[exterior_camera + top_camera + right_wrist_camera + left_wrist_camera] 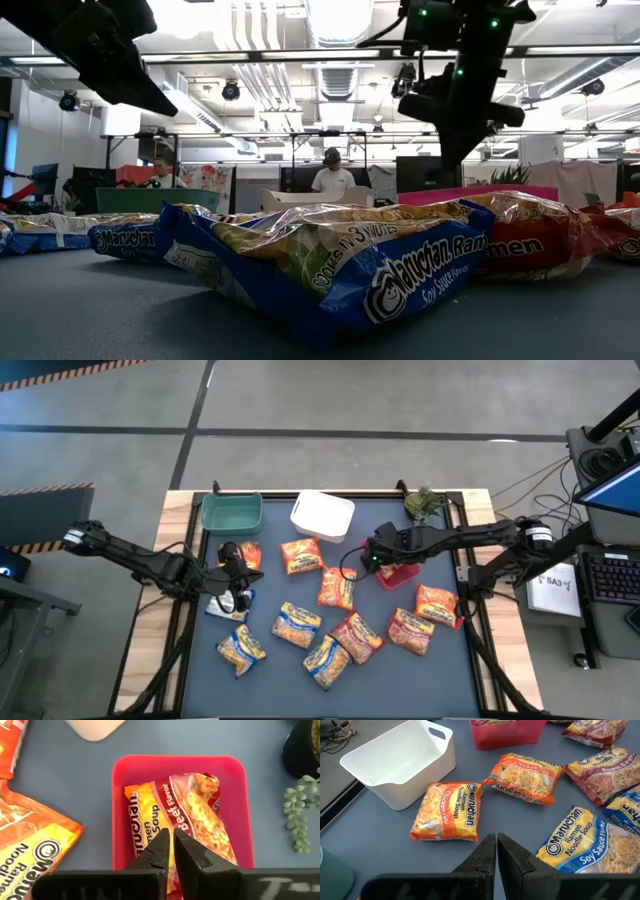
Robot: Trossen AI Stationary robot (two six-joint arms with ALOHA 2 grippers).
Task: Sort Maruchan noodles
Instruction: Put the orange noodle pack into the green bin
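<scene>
your right gripper [169,851] hangs closed and empty over the red crinkly beef noodle packet [187,820] in the red plastic bin [120,800]; dipping lower could snag it. left gripper [496,857] closed, empty.

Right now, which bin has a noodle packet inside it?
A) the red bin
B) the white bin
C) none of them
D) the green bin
A: the right wrist view looks down on the red bin with a beef flavor noodle packet lying in it, while the white bin shows an empty inside.
</scene>
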